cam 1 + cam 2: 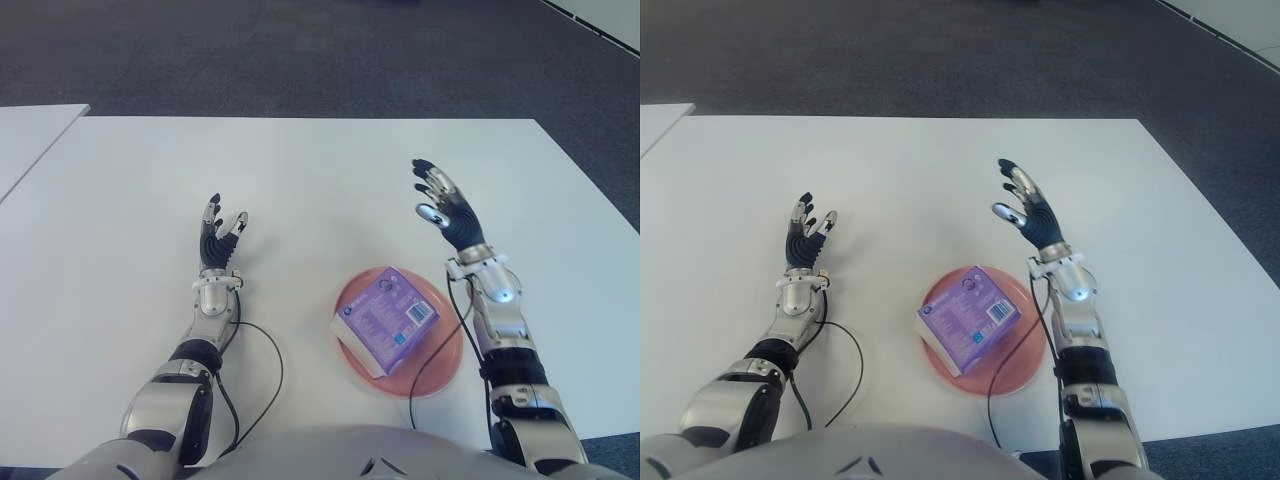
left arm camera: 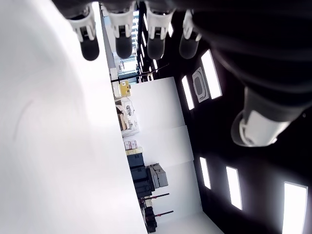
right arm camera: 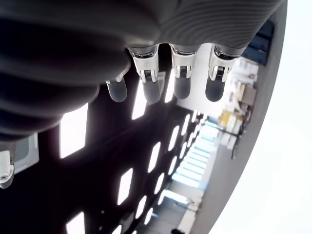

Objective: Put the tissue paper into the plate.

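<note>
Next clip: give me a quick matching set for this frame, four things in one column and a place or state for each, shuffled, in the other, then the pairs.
Things:
1. tissue pack
2. plate
3. left hand
4. right hand

Places or states:
A. pink, on the white table before the robot
B. open and empty, beyond the plate on the robot's right
C. purple, lying in the plate
D. open and empty, to the left of the plate

Pairs: 1-C, 2-A, 3-D, 4-B
</note>
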You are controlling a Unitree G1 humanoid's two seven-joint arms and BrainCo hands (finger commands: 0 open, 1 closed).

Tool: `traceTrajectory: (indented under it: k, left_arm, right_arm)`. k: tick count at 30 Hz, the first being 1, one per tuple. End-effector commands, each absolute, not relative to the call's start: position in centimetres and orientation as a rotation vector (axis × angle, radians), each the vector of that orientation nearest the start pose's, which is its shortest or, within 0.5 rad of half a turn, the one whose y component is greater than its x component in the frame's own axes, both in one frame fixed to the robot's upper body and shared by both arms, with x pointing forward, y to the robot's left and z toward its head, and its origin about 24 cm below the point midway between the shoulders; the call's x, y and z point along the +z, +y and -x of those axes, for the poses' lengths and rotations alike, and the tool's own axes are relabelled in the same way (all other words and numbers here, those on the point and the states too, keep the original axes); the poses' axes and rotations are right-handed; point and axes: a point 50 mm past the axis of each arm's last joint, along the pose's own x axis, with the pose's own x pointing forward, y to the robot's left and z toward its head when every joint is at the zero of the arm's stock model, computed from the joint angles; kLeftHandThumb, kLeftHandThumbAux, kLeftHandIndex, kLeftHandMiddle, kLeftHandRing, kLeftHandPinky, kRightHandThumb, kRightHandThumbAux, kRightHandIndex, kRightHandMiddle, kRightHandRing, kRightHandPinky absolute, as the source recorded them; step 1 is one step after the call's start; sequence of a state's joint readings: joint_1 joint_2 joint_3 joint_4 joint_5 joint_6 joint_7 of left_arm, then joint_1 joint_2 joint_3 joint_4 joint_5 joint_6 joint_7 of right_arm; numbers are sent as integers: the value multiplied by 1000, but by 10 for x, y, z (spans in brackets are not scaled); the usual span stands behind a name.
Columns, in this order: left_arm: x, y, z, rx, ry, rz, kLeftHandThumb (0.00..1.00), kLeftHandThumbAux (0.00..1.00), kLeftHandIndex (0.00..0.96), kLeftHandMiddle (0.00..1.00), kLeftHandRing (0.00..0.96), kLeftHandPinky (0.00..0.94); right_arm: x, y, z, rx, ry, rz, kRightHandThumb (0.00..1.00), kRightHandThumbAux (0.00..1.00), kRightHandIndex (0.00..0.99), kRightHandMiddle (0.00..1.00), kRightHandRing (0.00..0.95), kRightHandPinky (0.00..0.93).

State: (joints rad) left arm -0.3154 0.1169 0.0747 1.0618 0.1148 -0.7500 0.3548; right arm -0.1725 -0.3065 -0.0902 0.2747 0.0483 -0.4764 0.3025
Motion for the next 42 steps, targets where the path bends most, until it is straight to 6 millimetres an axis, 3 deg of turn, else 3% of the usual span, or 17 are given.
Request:
traceTrajectory:
  k: [1,8,14,28,42]
  left_arm:
    - [-72,184,-227,292,163,-170,37,520,0,0,0,0]
    - [-72,187,-227,281,171,-172,37,525,0,0,0,0]
    - [-72,190,-226,278,169,-168,40,534,0,0,0,0]
    - [-71,195,-223,275,161,-200,17,560,7,0,0,0]
    - [-70,196,-218,275,147,-196,12,565,8,0,0,0]
  right_arm:
    - [68,-218,-264,217,-310,302,0,411,0,0,0,0]
    - [46,-236,-256,87,-238,291,0,407,0,0,0,0]
    - [35,-236,-255,-34,-231,288,0,414,0,0,0,0]
    - [-20,-200,-244,-299,-18,171,0,532,0,0,0,0]
    - [-61,-154,-214,-312,221,140,0,580,0,0,0,0]
